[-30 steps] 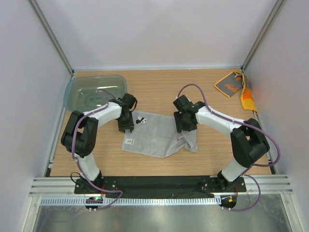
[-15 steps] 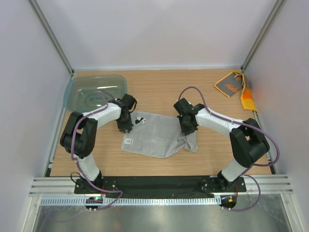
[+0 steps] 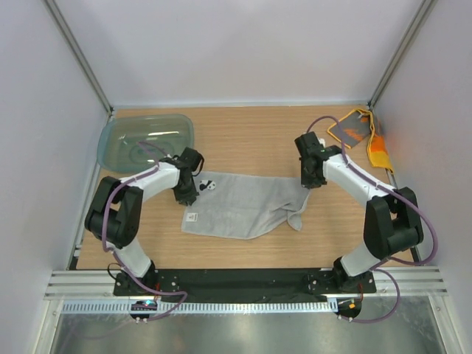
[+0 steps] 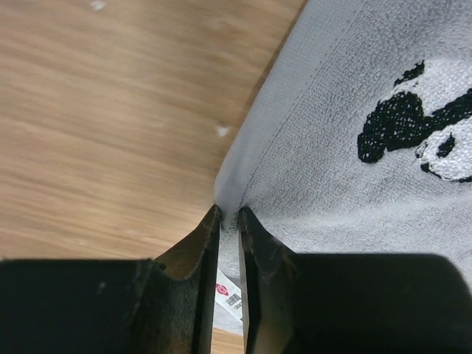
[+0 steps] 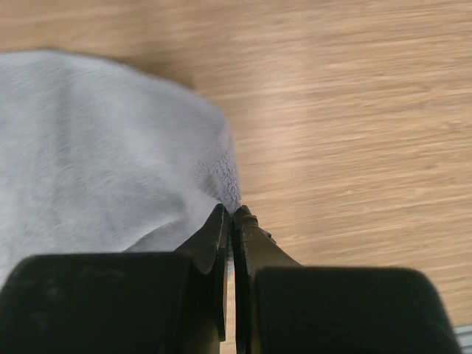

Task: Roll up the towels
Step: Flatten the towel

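A light grey towel (image 3: 243, 205) with a black-and-white panda patch (image 4: 424, 125) lies spread across the middle of the table. My left gripper (image 3: 187, 196) is shut on its left edge (image 4: 230, 193). My right gripper (image 3: 308, 181) is shut on its far right corner (image 5: 225, 184). The cloth is stretched between the two, with its near right end bunched. A white label (image 3: 192, 217) shows near the towel's left edge. The second towel (image 3: 361, 136), orange with a grey face, lies crumpled at the far right corner.
A translucent teal tub (image 3: 145, 140) stands at the far left of the table. White walls close in both sides and the back. The black mounting rail (image 3: 243, 280) runs along the near edge.
The left gripper has closed on the grey towel's left edge, the right one on its far right corner. The right gripper has pulled its corner to the right and away, stretching the cloth flatter and wider.
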Available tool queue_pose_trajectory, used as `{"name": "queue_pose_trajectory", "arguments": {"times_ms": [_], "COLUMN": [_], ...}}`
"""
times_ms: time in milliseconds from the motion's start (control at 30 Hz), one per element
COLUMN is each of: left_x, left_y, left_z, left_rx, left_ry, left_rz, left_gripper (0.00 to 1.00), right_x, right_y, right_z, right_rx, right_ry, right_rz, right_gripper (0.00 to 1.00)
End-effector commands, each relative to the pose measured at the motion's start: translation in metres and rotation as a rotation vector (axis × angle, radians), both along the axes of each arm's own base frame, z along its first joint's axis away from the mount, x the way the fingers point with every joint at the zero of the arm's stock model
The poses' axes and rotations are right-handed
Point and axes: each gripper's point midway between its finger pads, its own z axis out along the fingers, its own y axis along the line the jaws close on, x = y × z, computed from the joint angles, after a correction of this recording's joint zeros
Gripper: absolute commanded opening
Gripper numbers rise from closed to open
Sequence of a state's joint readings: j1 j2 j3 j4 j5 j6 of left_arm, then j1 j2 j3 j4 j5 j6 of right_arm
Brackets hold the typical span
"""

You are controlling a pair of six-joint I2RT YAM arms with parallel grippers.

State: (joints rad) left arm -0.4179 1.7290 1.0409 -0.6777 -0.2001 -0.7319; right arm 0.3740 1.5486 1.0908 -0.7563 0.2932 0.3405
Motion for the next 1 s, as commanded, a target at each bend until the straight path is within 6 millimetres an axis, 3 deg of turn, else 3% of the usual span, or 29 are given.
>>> {"name": "queue_pose_trajectory", "arguments": {"times_ms": [0, 200, 233, 333, 367, 467, 500, 533, 633, 700, 733, 767, 967], "left_x": [-0.054, -0.064, -0.063, -0.053, -0.047, -0.04, -0.035, -0.032, -0.029, -0.027, -0.027, -0.028, -0.051], "left_y": [0.047, 0.065, 0.064, 0.066, 0.063, 0.06, 0.059, 0.058, 0.056, 0.056, 0.056, 0.055, 0.037], "left_z": [-0.028, -0.024, -0.023, -0.016, -0.012, -0.005, 0.001, 0.004, 0.014, 0.023, 0.026, 0.029, 0.042], "left_rx": [0.15, 0.151, 0.14, 0.139, 0.133, 0.118, 0.109, 0.105, 0.091, 0.083, 0.079, 0.071, -0.093], "left_ry": [0.164, 0.15, 0.145, 0.123, 0.112, 0.091, 0.067, 0.052, 0.023, 0.0, -0.004, -0.011, -0.054], "left_rz": [0.086, 0.163, 0.169, 0.173, 0.167, 0.154, 0.15, 0.147, 0.138, 0.139, 0.139, 0.137, 0.16], "left_gripper": [0.17, 0.17, 0.17, 0.17, 0.18, 0.29, 0.34, 0.46, 0.67, 0.71, 0.71, 0.71, 0.69], "right_x": [0.034, 0.081, 0.085, 0.099, 0.102, 0.098, 0.097, 0.093, 0.066, 0.055, 0.05, 0.039, -0.004], "right_y": [-0.02, -0.025, -0.027, -0.029, -0.033, -0.039, -0.042, -0.045, -0.05, -0.043, -0.035, -0.031, 0.015], "right_z": [0.017, -0.006, -0.011, -0.027, -0.026, -0.026, -0.012, -0.007, 0.006, 0.011, 0.026, 0.019, 0.025], "right_rx": [-0.021, 0.01, 0.013, 0.007, -0.016, -0.047, -0.051, -0.055, -0.054, -0.01, 0.056, 0.089, 0.351], "right_ry": [-0.073, -0.029, -0.016, 0.011, 0.01, 0.012, -0.027, -0.042, -0.079, -0.106, -0.148, -0.142, -0.199], "right_rz": [-0.071, -0.137, -0.147, -0.163, -0.169, -0.183, -0.196, -0.206, -0.216, -0.21, -0.2, -0.191, -0.118], "right_gripper": [0.01, 0.05, 0.25, 0.74, 0.77, 0.81, 0.82, 0.83, 0.83, 0.83, 0.8, 0.78, 0.7]}}
